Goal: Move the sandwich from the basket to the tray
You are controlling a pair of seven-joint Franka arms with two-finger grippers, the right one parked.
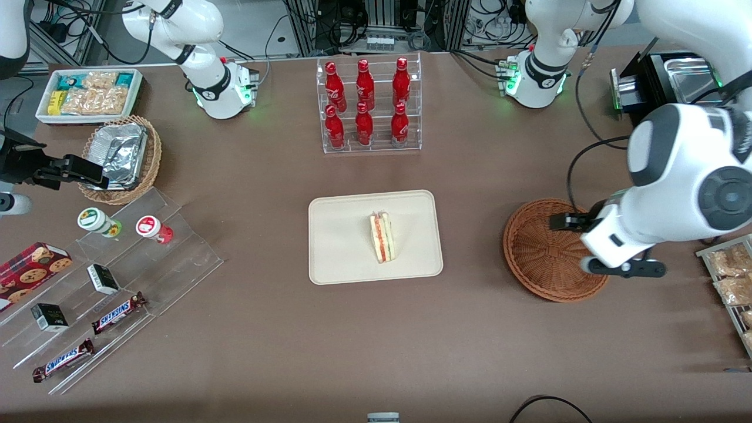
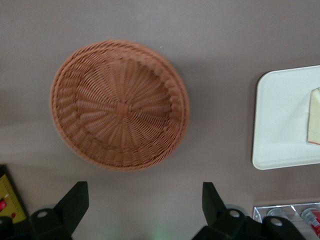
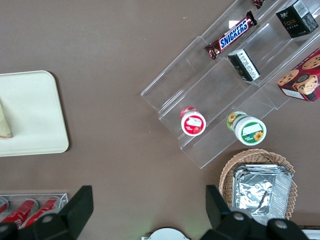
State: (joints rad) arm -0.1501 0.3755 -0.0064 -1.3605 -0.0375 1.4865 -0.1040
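The sandwich [image 1: 383,237], a pale wedge with red, orange and green layers, lies on the cream tray [image 1: 341,247] in the middle of the table. Its edge [image 2: 315,116] also shows on the tray [image 2: 280,120] in the left wrist view. The reddish-brown wicker basket [image 1: 540,247] stands beside the tray toward the working arm's end, with nothing in it [image 2: 120,105]. My left gripper [image 1: 573,244] hangs above the basket, open [image 2: 145,200], with nothing between its fingers. The right wrist view catches the tray [image 3: 30,110] and a sliver of the sandwich [image 3: 4,125].
A clear rack of red bottles [image 1: 369,106] stands farther from the camera than the tray. Toward the parked arm's end are a stepped acrylic shelf [image 1: 117,282] with snacks, a lighter wicker basket with foil [image 1: 120,158] and a white bin [image 1: 91,94]. Snack packets [image 1: 731,282] lie near the working arm.
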